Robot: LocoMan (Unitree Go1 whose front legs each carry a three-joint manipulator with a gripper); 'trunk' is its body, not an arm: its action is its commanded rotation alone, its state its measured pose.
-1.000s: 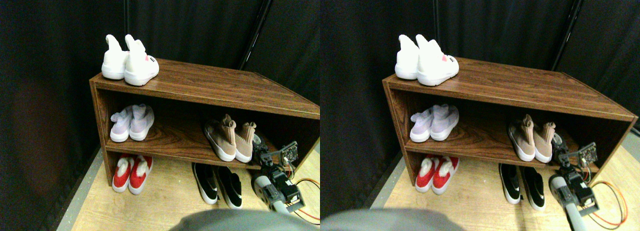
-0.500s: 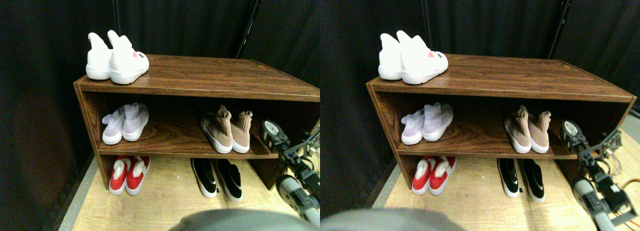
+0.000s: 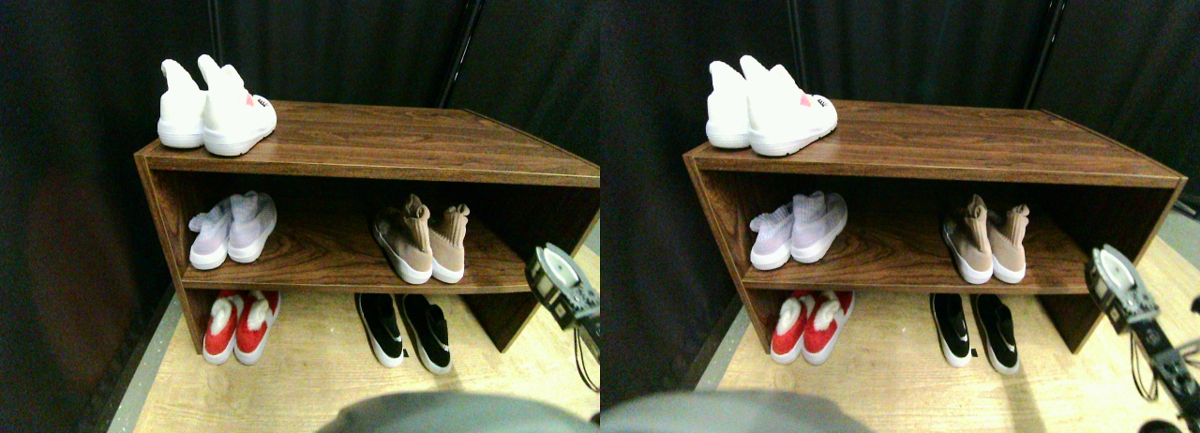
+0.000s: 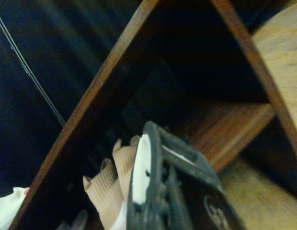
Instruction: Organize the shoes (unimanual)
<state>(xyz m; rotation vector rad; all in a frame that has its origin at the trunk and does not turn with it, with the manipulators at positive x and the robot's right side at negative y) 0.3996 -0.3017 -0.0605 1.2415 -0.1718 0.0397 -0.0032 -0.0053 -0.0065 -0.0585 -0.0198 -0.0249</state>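
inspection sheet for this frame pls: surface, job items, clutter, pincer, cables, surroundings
Surface: wooden shoe rack on a light wood floor.
Job's things: white pair on the rack's top; pale lilac pair and tan pair on the middle shelf; red pair and black pair on the floor under the rack.
Clutter: nothing seen.
Grippers: right pincer off the rack's right end, clear of all shoes; jaw gap not visible.
Cables: thin dark wire below the pincer.
Surroundings: dark curtain behind.
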